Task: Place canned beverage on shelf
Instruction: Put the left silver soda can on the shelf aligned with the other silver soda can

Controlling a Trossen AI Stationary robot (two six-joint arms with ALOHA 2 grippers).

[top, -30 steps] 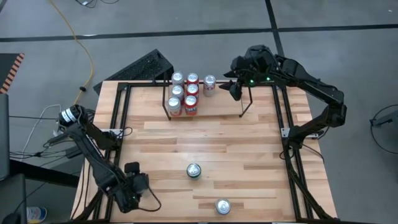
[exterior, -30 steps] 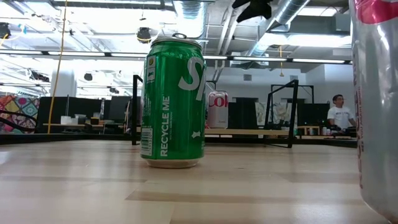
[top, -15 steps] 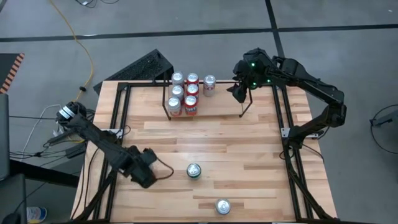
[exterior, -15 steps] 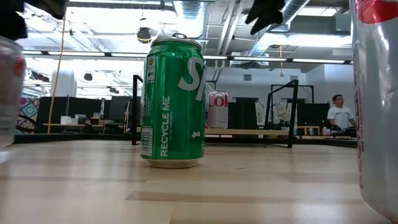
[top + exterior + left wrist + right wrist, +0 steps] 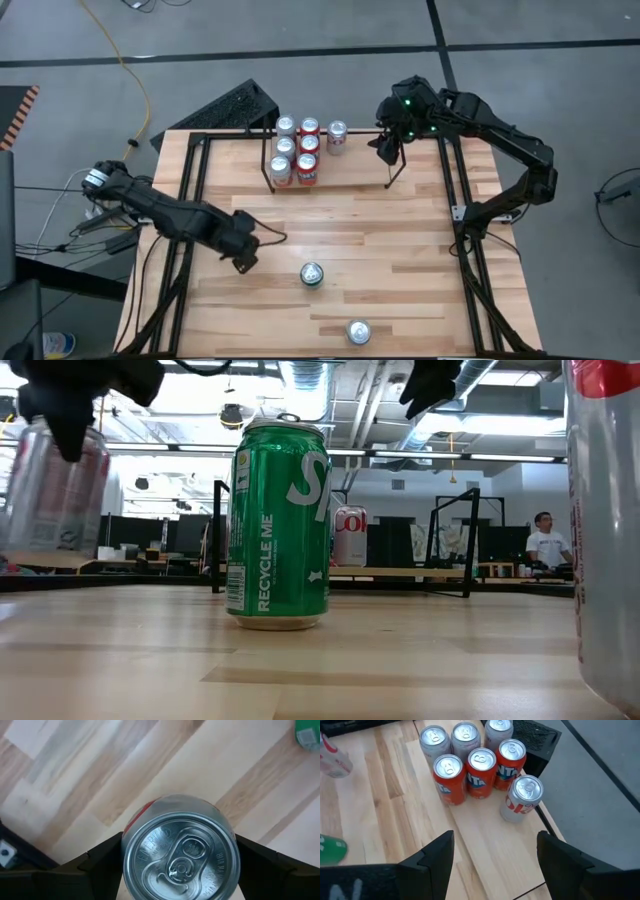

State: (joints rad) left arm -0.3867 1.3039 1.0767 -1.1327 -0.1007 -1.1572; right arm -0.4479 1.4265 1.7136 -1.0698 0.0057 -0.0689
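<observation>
A silver-and-red can (image 5: 180, 855) hangs over the table's left half with my left gripper (image 5: 243, 252) shut on it; the low view shows the can (image 5: 55, 490) lifted clear. The shelf (image 5: 360, 172), thin black wire on a wood floor, stands at the far edge with several cans (image 5: 295, 150) grouped upright at its left end, orange and silver ones (image 5: 470, 765). My right gripper (image 5: 385, 148) hangs open above the shelf's right part with nothing between its fingers. A green can (image 5: 312, 275) and a silver can (image 5: 358, 332) stand upright on the table nearer the front. My left gripper pinches the can's round wall just below its top rim (image 5: 126, 845) between its two fingers (image 5: 102, 857), one on each opposite side. The fingers come from above, pointing steeply down. The can hangs below them, top up and a little tilted, clear of the table.
A black tubular frame (image 5: 195, 180) runs around the tabletop. The green can (image 5: 280, 525) stands just right of my left gripper's place. Bare wood lies between the green can and the shelf. A person is in the room beyond the table (image 5: 545, 545).
My left gripper has carried the can from the table's near left corner toward the far edge and the right, rising a little and rolling about its own axis; the can stays clear of the table. My right gripper has tipped slightly farther downward over the shelf.
</observation>
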